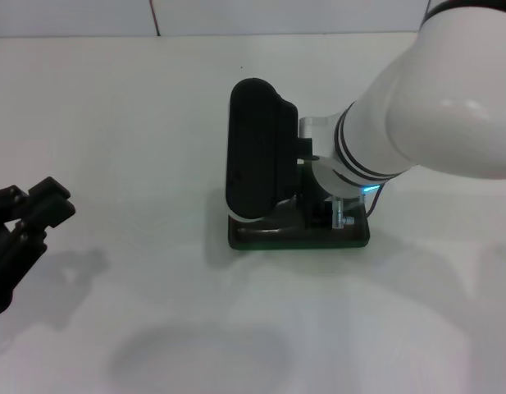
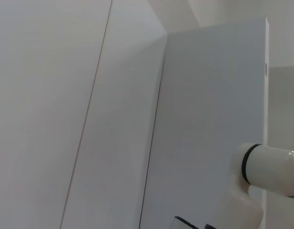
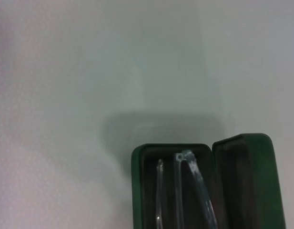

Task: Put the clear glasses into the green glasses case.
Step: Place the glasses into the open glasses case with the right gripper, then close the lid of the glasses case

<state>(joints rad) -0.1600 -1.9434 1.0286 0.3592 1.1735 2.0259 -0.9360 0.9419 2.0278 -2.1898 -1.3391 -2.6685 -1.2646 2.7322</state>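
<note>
The right pincer [image 1: 339, 215] hangs low over the green glasses case [image 1: 351, 234]; whether its fingers are spread or closed cannot be told. The case lies open on the white bench [image 1: 154, 123], and the clear glasses [image 3: 185, 191] rest inside it. The left pincer [image 1: 23, 226] sits parked at the bench's left edge, fingers nearly closed.
</note>
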